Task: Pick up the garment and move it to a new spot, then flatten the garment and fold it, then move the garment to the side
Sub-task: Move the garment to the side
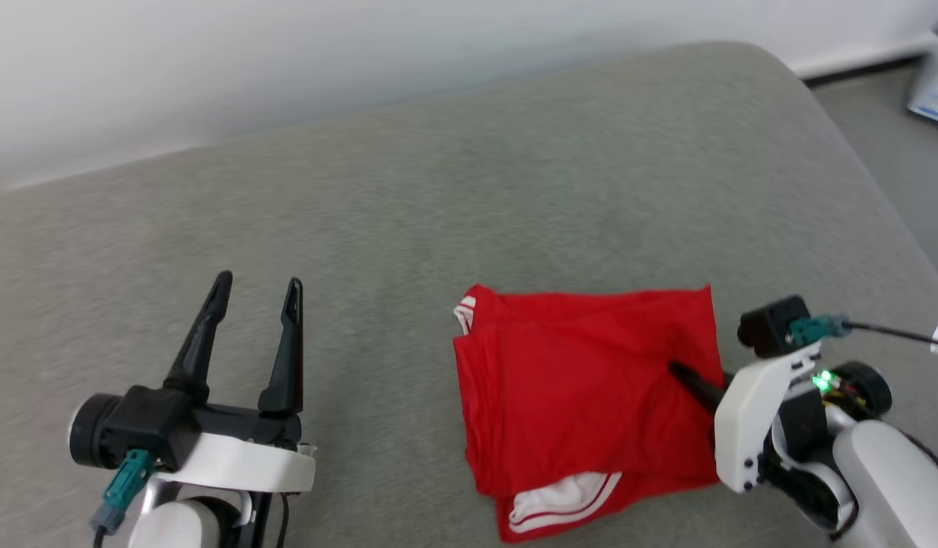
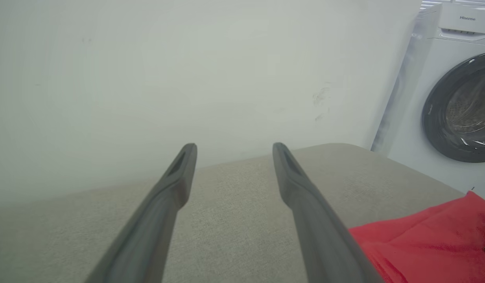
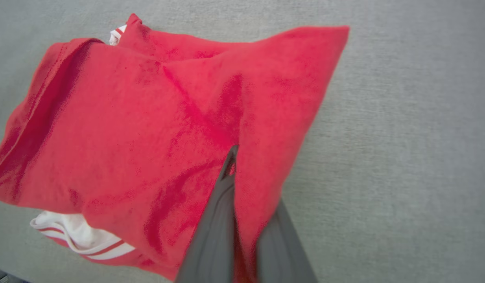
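Red jersey T-shirt (image 1: pixel 583 380) lies folded in a rough square, plain side up, on the near right of the grey cushion (image 1: pixel 438 190). A white striped sleeve (image 1: pixel 564 498) pokes out at its near edge. The right gripper (image 1: pixel 678 373) is pinched tight on fabric at the right edge, probably to drag the bundle aside. The left gripper (image 1: pixel 259 283) hovers spread wide over bare cushion to the left, clear of that pull.

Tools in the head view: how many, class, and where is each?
2. The left tool, open, is at lower left over the grey cushion; the right tool, at lower right, is shut on the garment. None looks hidden.
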{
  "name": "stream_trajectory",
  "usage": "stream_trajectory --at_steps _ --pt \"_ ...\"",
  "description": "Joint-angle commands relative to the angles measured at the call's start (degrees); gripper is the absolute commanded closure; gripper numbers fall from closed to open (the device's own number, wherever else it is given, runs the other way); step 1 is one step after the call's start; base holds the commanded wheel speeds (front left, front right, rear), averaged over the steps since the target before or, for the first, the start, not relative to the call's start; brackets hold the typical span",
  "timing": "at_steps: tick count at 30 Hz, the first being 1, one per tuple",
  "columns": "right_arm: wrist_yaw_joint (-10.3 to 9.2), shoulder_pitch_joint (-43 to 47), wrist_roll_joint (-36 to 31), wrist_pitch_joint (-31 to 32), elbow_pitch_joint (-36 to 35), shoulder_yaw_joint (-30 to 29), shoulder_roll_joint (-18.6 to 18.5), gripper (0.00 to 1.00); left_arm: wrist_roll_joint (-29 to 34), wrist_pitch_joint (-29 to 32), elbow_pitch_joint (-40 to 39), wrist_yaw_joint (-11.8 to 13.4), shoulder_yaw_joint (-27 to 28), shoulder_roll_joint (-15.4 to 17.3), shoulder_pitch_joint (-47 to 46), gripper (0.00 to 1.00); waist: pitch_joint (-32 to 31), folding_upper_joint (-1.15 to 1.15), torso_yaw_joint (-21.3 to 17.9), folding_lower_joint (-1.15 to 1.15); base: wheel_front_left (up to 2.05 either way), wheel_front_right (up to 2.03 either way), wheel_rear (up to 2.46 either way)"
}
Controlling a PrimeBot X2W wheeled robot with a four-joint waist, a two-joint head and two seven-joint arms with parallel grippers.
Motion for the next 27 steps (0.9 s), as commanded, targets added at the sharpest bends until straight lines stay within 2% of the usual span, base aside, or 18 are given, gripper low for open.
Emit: stream_trajectory --at_steps 1,6,10,19,27 --pt "-0.05 -3.2 -0.2 -0.6 0.7 0.5 0.7 1.0 0.3 0.6 -1.5 0.1 0.2 1.0 -0.8 0.0 5.0 0.0 -7.9 0.0 0.0 0.0 0.0" --pt "-0.06 -10.7 -1.1 -1.5 5.6 0.5 1.4 1.0 0.8 3.0 -5.6 -0.2 -0.4 3.1 -2.2 0.0 9.7 0.0 -14.1 0.0 0.0 0.0 0.0" --pt "-0.05 -17.2 -2.0 -2.8 10.7 -0.8 1.0 1.0 1.2 5.4 -8.9 -0.6 -1.7 5.3 -4.6 0.0 14.3 0.0 -16.1 0.0 0.0 0.0 0.0" --pt "-0.05 -27.3 -5.8 -6.7 20.0 -6.9 -3.3 1.0 1.2 8.8 -14.3 -0.9 -4.8 8.5 -10.6 0.0 22.8 0.0 -13.6 0.0 0.0 0.0 0.0" --pt "-0.07 -35.6 -13.2 -12.1 27.7 -18.5 -5.7 1.0 0.7 10.2 -17.6 -1.0 -6.3 10.9 -15.2 0.0 29.7 0.0 -9.8 0.0 0.0 0.0 0.0"
